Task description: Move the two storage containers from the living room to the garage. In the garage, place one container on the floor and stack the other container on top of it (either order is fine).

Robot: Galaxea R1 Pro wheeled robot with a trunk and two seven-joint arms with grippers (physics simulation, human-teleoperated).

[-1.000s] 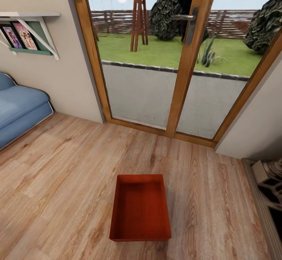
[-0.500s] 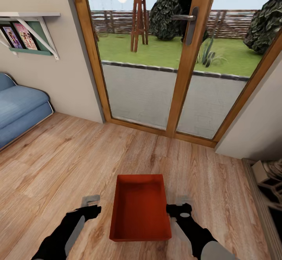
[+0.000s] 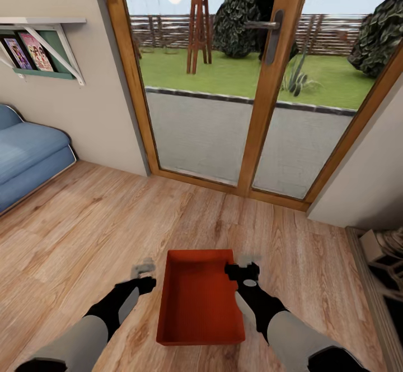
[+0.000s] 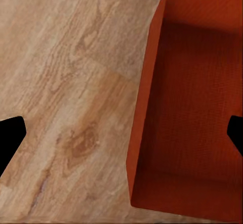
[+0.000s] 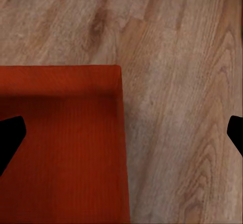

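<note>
Storage container point(image 3: 200, 299), red-orange and lidless, sits on the wood plank floor point(image 3: 73, 237) between my two sets of fingers. Its thin straight plastic walls look stiff and light but smooth, so I judge it slippery; I'd pinch one long wall over its rim. My left gripper point(image 4: 121, 133) has its fingers spread across the left wall; my right gripper point(image 5: 121, 133) straddles the opposite wall, equally spread. I count one container and two grippers.
</note>
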